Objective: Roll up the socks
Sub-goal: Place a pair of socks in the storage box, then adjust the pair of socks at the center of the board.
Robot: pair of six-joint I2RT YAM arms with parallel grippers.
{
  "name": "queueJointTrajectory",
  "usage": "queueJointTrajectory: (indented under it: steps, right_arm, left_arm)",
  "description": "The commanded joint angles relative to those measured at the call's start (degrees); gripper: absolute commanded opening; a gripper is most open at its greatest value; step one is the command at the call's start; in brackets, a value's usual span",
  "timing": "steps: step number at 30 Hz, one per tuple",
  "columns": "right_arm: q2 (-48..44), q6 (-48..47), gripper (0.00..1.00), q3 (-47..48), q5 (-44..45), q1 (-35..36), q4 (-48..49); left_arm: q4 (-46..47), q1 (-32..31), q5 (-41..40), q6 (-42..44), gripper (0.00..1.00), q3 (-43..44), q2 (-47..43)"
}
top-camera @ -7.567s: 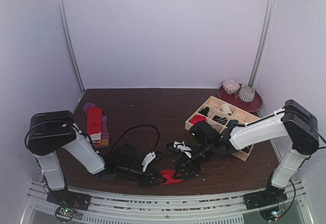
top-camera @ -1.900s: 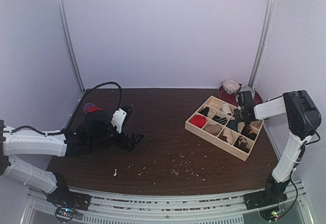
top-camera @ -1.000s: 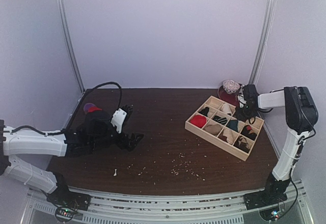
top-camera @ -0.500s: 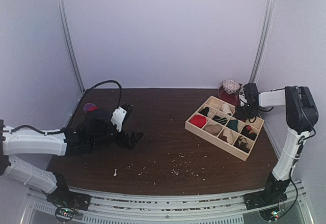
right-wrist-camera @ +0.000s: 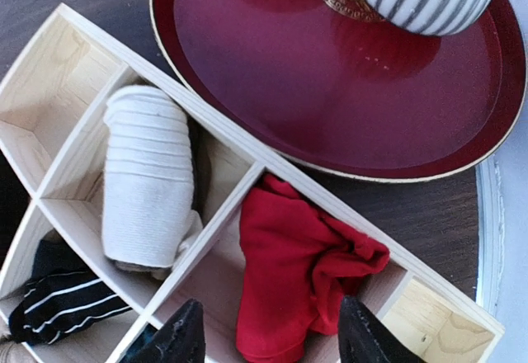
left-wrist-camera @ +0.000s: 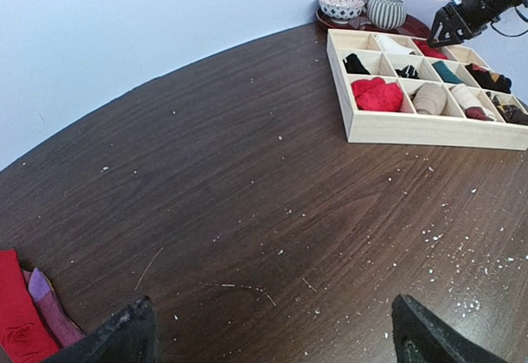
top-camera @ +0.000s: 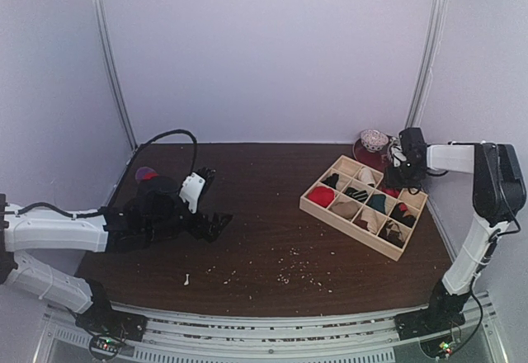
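The crumpled red fabric sock (right-wrist-camera: 297, 272) that lay at the near edge of the dark wooden table (top-camera: 272, 247) between both grippers some seconds ago is gone from there. It now sits in a far compartment of the pale wooden grid tray (top-camera: 346, 229), just beside the rolled cream sock (right-wrist-camera: 144, 190) in the next cell and near the dark red round plate (right-wrist-camera: 330, 82). The right gripper (right-wrist-camera: 268, 334) has lifted off it over the last second and hangs above that cell with its fingers spread and nothing between them. This sock therefore reads as delivered, though it looks more bunched than tightly rolled. The left gripper (left-wrist-camera: 268, 338) has swung back to the left side of the table, its fingers wide apart and empty, well up over bare wood. Near it at the left edge lie a flat red sock (left-wrist-camera: 15, 318) and a purple-pink sock (left-wrist-camera: 48, 309), touching and not yet rolled; those are likely next.
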Motion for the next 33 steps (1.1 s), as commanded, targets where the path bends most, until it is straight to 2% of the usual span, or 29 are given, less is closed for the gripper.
queueJointTrajectory:
  steps: [1,4,9,22,28,33]
  right_arm:
    - [-4.0,0.8,0.48,1.2,-2.5,-0.4,-0.4]
    - [-4.7,0.9,0.44,1.2,-3.0,-0.4,0.8]
    - [-0.9,1.2,0.34,2.5,-4.5,-0.4,0.3]
    - [10.5,1.9,0.26,1.3,-1.1,-0.5,4.7]
    - [0.7,2.1,0.26,-1.9,-1.6,-0.5,6.7]
    - [-8.6,2.9,0.33,-1.8,-3.0,-0.5,4.8]
  left_arm:
    - [0.5,0.4,-1.5,1.0,0.98,1.7,-0.4]
    - [0.5,0.5,-1.9,0.9,0.98,1.5,-0.7]
    - [0.2,0.5,-2.8,0.5,0.98,1.5,-1.0]
    - [-1.4,0.7,-6.3,-2.3,0.98,1.8,-2.3]
    - [-3.5,0.9,-8.5,-2.3,0.98,2.5,-4.5]
    - [-4.3,1.6,-11.1,-4.1,0.98,2.6,-8.0]
